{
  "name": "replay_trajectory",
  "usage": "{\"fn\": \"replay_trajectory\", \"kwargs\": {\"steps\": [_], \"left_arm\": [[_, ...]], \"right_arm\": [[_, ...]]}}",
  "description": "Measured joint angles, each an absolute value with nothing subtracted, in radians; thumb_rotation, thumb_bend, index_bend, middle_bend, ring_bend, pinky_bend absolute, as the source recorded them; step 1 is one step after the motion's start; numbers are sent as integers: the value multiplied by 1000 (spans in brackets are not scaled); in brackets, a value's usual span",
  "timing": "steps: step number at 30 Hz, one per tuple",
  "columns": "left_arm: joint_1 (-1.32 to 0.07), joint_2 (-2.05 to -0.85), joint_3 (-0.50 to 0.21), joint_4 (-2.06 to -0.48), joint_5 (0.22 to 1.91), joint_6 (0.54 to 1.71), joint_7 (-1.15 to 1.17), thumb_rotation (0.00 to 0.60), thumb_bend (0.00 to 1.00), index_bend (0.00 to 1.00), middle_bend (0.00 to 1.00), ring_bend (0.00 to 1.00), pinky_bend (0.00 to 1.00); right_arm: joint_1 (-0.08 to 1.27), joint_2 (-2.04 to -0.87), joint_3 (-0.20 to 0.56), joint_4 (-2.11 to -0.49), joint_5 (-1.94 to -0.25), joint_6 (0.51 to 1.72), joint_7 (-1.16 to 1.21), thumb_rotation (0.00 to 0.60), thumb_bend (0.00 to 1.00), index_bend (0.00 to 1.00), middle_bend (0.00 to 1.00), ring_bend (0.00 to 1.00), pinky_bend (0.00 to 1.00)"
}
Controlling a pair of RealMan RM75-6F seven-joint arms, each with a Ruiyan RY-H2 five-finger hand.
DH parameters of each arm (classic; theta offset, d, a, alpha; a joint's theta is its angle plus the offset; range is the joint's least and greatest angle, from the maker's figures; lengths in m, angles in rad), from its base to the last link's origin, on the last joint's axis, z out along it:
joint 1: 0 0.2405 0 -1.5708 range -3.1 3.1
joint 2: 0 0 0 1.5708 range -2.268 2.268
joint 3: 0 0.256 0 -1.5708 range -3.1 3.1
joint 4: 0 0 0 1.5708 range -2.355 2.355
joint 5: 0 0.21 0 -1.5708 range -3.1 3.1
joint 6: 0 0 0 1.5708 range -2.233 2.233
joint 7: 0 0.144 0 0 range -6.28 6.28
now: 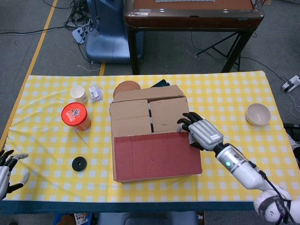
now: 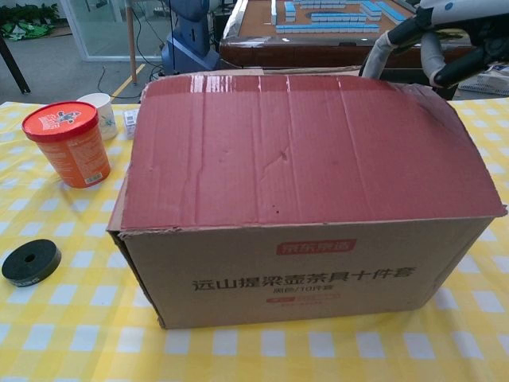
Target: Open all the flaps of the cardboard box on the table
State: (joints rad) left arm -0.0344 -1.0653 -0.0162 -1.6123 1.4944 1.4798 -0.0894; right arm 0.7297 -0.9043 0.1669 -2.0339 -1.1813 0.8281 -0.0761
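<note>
The cardboard box [image 1: 152,136] stands mid-table, its printed front wall [image 2: 302,274] facing me. Its near flap, red on top [image 1: 157,154] [image 2: 310,147], is tilted up off the box and in the chest view hides the flaps behind it. Two brown inner flaps [image 1: 150,115] lie flat and a rear flap [image 1: 147,93] stands slightly raised. My right hand [image 1: 200,132] [image 2: 425,44] is at the red flap's far right corner, fingers hooked on its edge, holding it up. My left hand [image 1: 7,169] hovers with fingers spread at the table's near left edge, holding nothing.
Left of the box are a red-lidded tub [image 1: 76,116] [image 2: 67,143], a white cup [image 1: 78,93], a small clear packet [image 1: 95,93] and a black disc [image 1: 78,163] [image 2: 30,262]. A round brown item [image 1: 127,87] sits behind the box. A beige bowl [image 1: 258,114] is far right.
</note>
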Motion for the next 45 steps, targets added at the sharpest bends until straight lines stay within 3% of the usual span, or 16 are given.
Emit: {"fn": "replay_trajectory", "kwargs": {"steps": [16, 45], "left_arm": [[-41, -1052, -17, -1635, 1494, 1476, -66, 600, 351, 326, 294, 120, 0], [-45, -1032, -20, -1664, 1494, 1482, -44, 600, 351, 325, 291, 120, 0]], "right_arm": [[619, -743, 168, -2148, -1497, 939, 158, 600, 1000, 352, 201, 46, 36], [510, -481, 44, -2277, -1976, 1091, 518, 600, 1000, 352, 202, 45, 36]]}}
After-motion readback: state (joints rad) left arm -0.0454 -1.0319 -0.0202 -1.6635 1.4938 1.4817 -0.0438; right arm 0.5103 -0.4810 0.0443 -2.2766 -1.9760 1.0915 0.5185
